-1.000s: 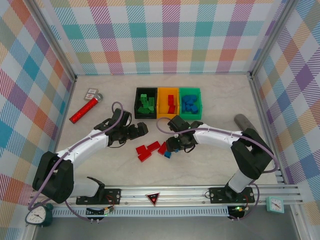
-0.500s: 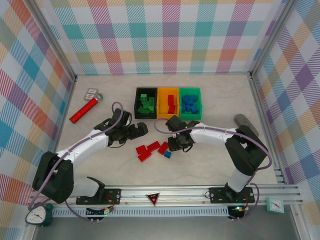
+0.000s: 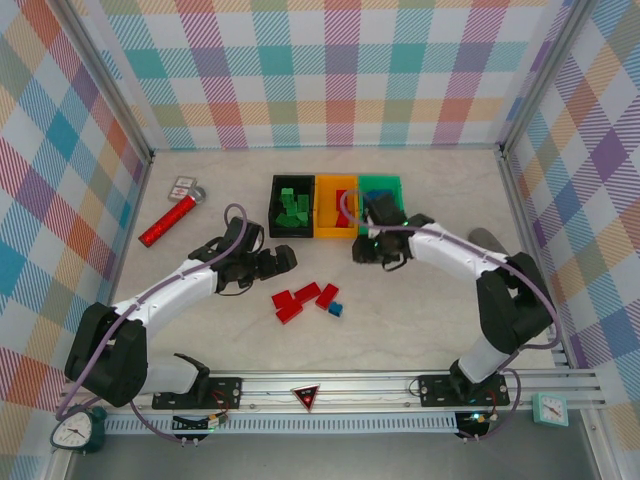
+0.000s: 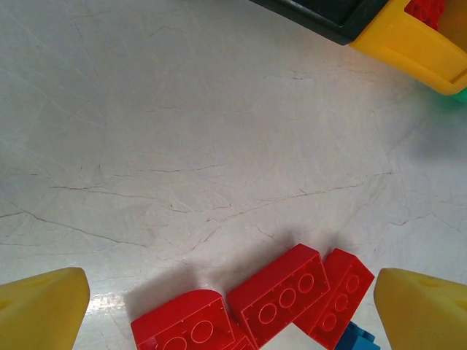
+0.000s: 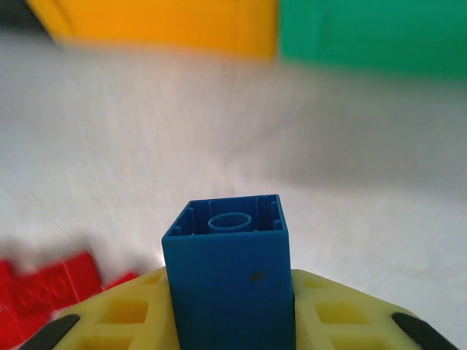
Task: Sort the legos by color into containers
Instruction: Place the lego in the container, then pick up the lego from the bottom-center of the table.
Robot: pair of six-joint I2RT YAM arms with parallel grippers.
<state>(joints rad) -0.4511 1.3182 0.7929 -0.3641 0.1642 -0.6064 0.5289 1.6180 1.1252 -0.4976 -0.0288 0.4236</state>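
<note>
We are judging the blue brick (image 5: 230, 270) to be light, stiff and not fragile. Its smooth moulded walls are probably slippery, so it could twist or squirt out under an off-centre pinch. The best hold is across two opposite flat side walls, low enough that the pads cover most of the wall, and away from the studs and the hollow underside.

That is how the right fingers (image 5: 117, 313) are gripping it now: they are clenching on the brick from both sides, and its open underside is facing the wrist camera. In the overhead view the arm is carrying it above the middle of the counter (image 3: 430, 300), just in front of the green bin (image 3: 380, 180) and the orange bin (image 3: 335, 236). Those two are sitting in a row with the black bin (image 3: 273, 205), toward the counter's far edge. Blue pieces are already lying in the green bin, so we are taking that as the brick's place.

The left fingers (image 4: 44, 306) are standing wide apart, grasping nothing and touching nothing. They are hovering over bare counter with the red bricks (image 4: 281, 295) just ahead of them. A small blue brick (image 3: 335, 309) is lying against that red cluster, on the near-edge side of the counter's middle. These are waiting to be sorted and should handle the same way.
</note>
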